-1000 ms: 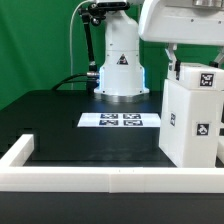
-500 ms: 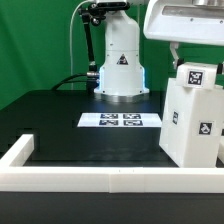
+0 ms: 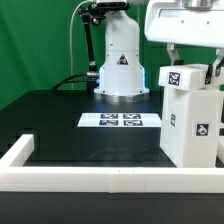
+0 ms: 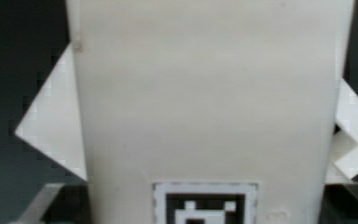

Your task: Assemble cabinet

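The cabinet's large white body (image 3: 192,130) stands upright on the black table at the exterior view's right, with a tag on its side. My gripper (image 3: 192,66) hangs over its top and is shut on a smaller white top panel (image 3: 186,80), whose tagged end faces the camera level with the body's top edge. In the wrist view that panel (image 4: 176,100) fills the middle, with its tag low between the fingers of my gripper (image 4: 202,208). The body's white sides show on both flanks behind it. The contact between panel and body is hidden.
The marker board (image 3: 120,121) lies flat mid-table. The arm's white base (image 3: 121,62) stands behind it, with a cable on the exterior view's left. A long low white border wall (image 3: 100,178) runs along the front and turns up the left side.
The tagged panel in my gripper has turned in place over the top of the cabinet body. The body has not moved.
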